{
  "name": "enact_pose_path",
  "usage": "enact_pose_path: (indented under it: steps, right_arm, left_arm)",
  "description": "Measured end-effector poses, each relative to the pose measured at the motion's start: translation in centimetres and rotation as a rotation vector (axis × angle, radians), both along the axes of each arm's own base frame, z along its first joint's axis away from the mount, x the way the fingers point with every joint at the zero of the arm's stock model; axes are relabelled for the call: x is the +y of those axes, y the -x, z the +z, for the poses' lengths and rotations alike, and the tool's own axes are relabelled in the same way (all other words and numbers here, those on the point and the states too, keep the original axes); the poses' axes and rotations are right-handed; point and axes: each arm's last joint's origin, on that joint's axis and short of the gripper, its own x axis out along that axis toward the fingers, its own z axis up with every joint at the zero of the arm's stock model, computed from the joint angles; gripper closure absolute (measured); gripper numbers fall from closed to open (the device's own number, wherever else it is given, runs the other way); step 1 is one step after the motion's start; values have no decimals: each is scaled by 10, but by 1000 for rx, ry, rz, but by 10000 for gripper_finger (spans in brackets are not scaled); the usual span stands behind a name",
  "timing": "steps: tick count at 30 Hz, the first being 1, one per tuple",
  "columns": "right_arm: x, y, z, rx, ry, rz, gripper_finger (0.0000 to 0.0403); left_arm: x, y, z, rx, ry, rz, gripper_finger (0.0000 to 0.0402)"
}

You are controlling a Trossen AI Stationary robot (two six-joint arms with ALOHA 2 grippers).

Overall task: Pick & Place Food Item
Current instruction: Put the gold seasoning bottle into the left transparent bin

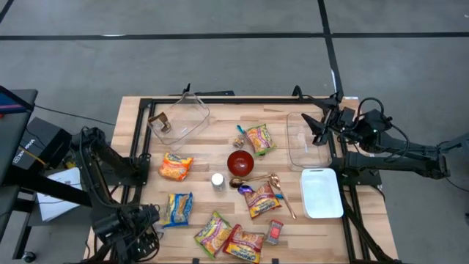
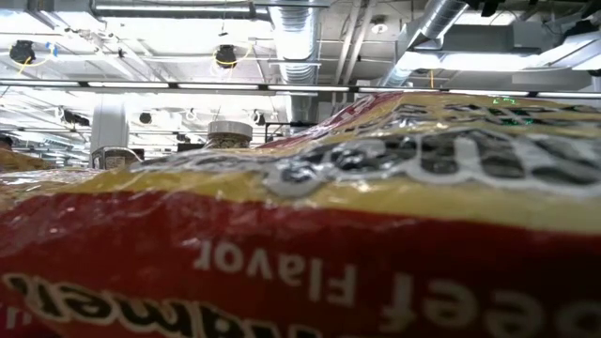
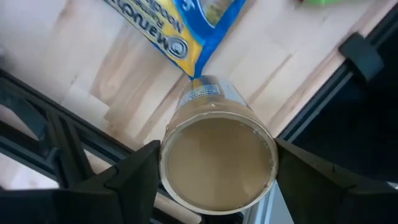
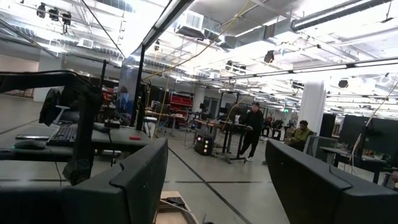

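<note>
A round can (image 3: 217,163) with a beige end and a pale printed label stands between the fingers of my left gripper (image 3: 217,171), which is shut on it. That gripper (image 1: 138,224) points down over the table's near left corner, beside a blue food packet (image 1: 178,209) whose corner (image 3: 186,56) shows beyond the can. My right gripper (image 4: 216,180) stands open with nothing between its fingers. It is held high at the table's far right (image 1: 322,126) and points out into the room. My left gripper pinches the can's round side wall near its beige end (image 3: 168,186) between its two fingers (image 3: 134,180), one on each side. The fingers come from above, pointing down along the can. The can stands upright below the gripper, its lower end above the table's near left edge.
Several noodle packets (image 1: 214,233), an orange packet (image 1: 176,166), a red bowl (image 1: 240,163), a white jar (image 1: 218,180) and a spoon (image 1: 272,180) lie mid-table. Clear containers stand at far left (image 1: 179,117) and far right (image 1: 306,138), beside a white tray (image 1: 322,192). A packet (image 2: 300,235) fills the low view.
</note>
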Motion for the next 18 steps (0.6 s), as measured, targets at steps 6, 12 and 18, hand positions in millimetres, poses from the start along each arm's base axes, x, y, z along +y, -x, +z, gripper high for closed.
enact_pose_path:
  steps: [6, 12, 18]
  right_arm:
    - [0, 0, 0, 0, 0, -1, 138]
    - [0, 0, 0, 2, 4, -4, 138]
    - [0, 0, 0, 4, 7, -7, 138]
  left_arm:
    - [12, -7, 10, -51, -4, -41, 134]
    - [33, -27, 19, -121, -36, -61, 134]
    - [58, -53, 22, -129, -74, -119, 134]
